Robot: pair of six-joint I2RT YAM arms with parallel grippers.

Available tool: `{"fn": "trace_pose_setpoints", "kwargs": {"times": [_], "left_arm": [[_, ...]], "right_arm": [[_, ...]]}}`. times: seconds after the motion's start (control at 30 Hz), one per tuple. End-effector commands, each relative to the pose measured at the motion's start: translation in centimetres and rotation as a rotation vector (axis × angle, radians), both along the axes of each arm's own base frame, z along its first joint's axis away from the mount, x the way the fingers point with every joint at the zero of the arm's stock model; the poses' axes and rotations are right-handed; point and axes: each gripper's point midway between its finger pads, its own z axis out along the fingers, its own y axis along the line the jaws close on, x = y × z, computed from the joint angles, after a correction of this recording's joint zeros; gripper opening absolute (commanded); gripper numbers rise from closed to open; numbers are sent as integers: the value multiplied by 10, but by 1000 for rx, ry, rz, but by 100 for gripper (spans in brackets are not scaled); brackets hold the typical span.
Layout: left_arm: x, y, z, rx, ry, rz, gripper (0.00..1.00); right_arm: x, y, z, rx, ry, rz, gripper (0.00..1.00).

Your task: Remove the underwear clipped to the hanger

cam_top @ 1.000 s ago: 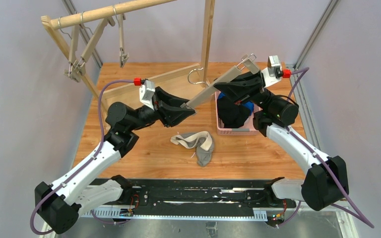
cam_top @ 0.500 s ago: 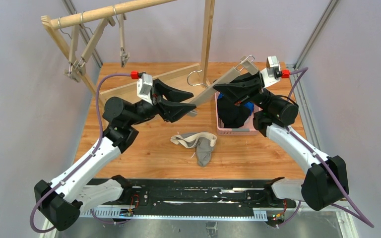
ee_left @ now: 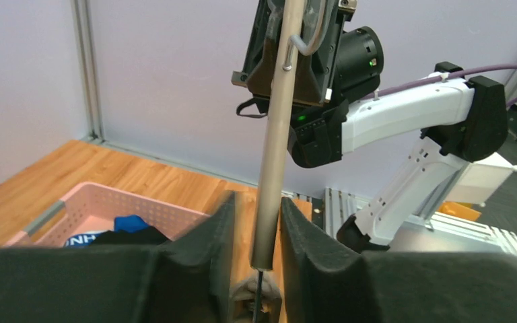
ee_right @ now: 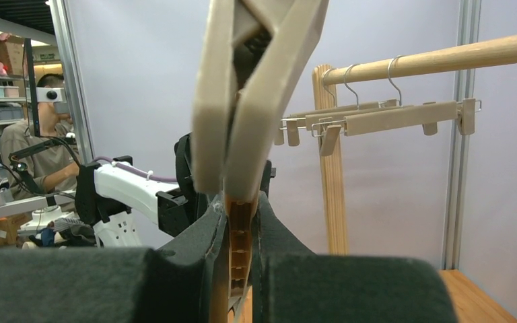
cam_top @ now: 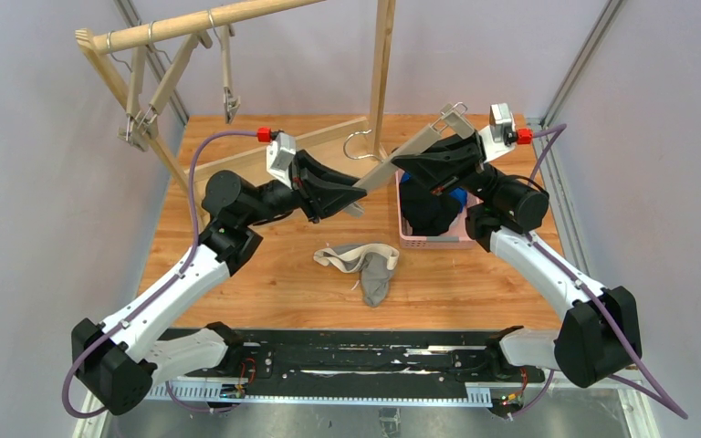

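The beige clip hanger (cam_top: 402, 155) is held in the air, tilted, with no garment on it. My right gripper (cam_top: 413, 167) is shut on its bar; the right wrist view shows the pads (ee_right: 269, 222) pressing the bar below a clip (ee_right: 256, 87). My left gripper (cam_top: 354, 190) is open at the hanger's lower left end, its fingers (ee_left: 223, 222) on either side of the bar (ee_left: 276, 134) with small gaps. The grey underwear (cam_top: 365, 265) lies crumpled on the table. The black underwear (cam_top: 427, 208) and the blue underwear (cam_top: 456, 196) lie in the pink basket (cam_top: 434, 241).
A wooden rack stands at the back left; several empty clip hangers (cam_top: 146, 100) hang from its rail (cam_top: 201, 23). Its post (cam_top: 383, 64) rises just behind the held hanger. The basket rim (ee_left: 81, 202) is below and right of my left fingers.
My left gripper has partly closed and now straddles the hanger's lower end. The right gripper and the hanger have barely moved.
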Motion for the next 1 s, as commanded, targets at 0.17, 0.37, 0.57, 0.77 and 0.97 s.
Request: {"fn": "trace_pose_setpoints", "kwargs": {"times": [0.17, 0.37, 0.57, 0.77, 0.97], "left_arm": [[-11, -2, 13, -6, -60, -45, 0], [-15, 2, 18, -14, -54, -38, 0], [-16, 12, 22, -5, -41, 18, 0], [3, 42, 3, 112, 27, 261, 0], [30, 114, -28, 317, 119, 685, 0]], "right_arm": [[-12, 0, 0, 1, -42, 28, 1], [-5, 5, -9, -26, -3, 29, 24], [3, 9, -24, -59, 36, 21, 69], [21, 15, -66, -184, 133, -54, 75], [36, 21, -145, -506, 183, -299, 77]]}}
